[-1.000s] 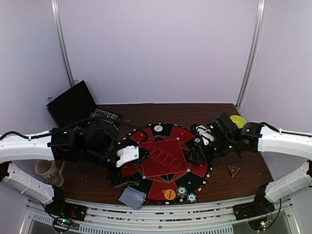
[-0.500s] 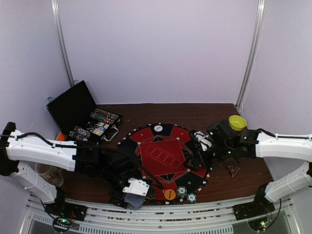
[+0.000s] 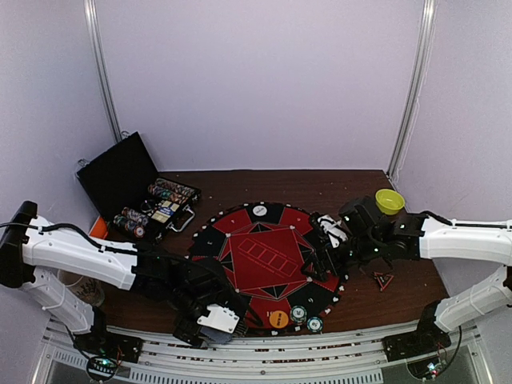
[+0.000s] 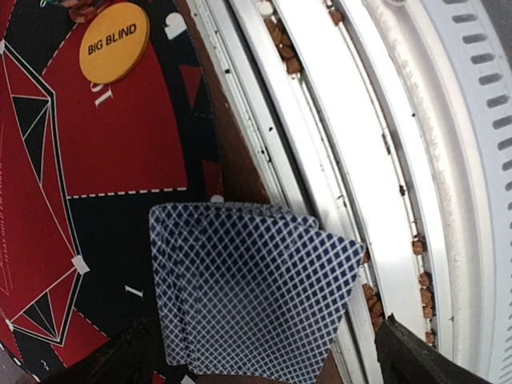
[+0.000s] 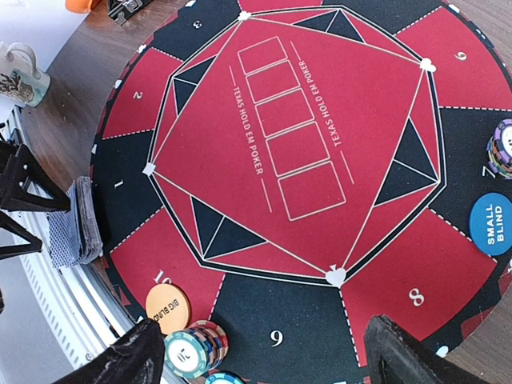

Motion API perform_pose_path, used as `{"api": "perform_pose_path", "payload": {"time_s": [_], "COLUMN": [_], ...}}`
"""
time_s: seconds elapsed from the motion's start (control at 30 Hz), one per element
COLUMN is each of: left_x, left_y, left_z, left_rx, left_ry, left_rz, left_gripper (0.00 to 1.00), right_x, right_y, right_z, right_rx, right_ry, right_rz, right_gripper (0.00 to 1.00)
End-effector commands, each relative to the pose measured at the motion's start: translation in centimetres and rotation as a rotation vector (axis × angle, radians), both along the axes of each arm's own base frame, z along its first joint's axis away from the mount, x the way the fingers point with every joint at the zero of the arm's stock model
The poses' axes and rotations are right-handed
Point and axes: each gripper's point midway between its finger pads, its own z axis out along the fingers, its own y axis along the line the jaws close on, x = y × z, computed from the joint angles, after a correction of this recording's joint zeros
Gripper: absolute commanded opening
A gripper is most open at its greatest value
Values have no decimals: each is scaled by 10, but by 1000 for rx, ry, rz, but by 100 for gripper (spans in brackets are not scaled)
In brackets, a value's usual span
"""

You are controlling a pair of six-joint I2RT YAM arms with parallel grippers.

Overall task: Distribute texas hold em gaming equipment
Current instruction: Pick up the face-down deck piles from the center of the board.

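Observation:
A fanned stack of playing cards (image 4: 252,288) with blue lattice backs lies at the near rim of the red and black poker mat (image 3: 268,256), half on the wood. My left gripper (image 4: 264,360) (image 3: 212,328) is open over the cards, one finger on each side, and hides them from above. My right gripper (image 5: 272,356) (image 3: 324,254) is open and empty above the mat's sector 9. An orange BIG BLIND disc (image 5: 168,308) (image 4: 114,42) and a chip stack (image 5: 192,348) sit near that sector. A blue SMALL BLIND disc (image 5: 490,224) and another chip stack (image 5: 502,148) lie at the mat's right.
An open black case (image 3: 120,172) holding chip stacks (image 3: 156,210) stands at the back left. A yellow bowl (image 3: 390,200) is at the right, a small red triangle (image 3: 382,279) near it. A mug (image 5: 20,76) stands left of the mat. White rails (image 4: 384,160) run along the near edge.
My left arm has swung from the mat's left side to the near edge, over the cards, and its jaws have widened. My right gripper has shifted slightly left over the mat.

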Motion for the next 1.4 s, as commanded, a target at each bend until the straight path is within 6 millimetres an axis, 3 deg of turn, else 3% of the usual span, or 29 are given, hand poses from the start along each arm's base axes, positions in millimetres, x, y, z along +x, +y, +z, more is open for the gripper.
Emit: {"api": "perform_pose_path", "payload": {"time_s": [0.0, 0.27, 0.5, 0.97, 1.17, 1.37], "left_x": [17, 14, 20, 28, 29, 24], "left_y": [-6, -3, -14, -12, -16, -14], "left_z": [-6, -16, -10, -28, -36, -42], "left_rx": [-30, -29, -55, -2, 16, 34], "left_ry": [-90, -75, -84, 9, 56, 98], "left_rz": [30, 22, 6, 2, 2, -5], "left_gripper": [98, 98, 98, 96, 89, 75], "right_x": [-1, -2, -2, -2, -3, -2], "right_y": [1, 1, 4, 0, 1, 1], "right_z": [-6, -14, -15, -20, -22, -23], "right_rx": [-10, -23, -18, -47, -44, -47], "right_ry": [3, 18, 23, 19, 28, 29], "right_rz": [13, 14, 20, 22, 20, 19], "right_gripper": [89, 89, 89, 89, 89, 89]}}
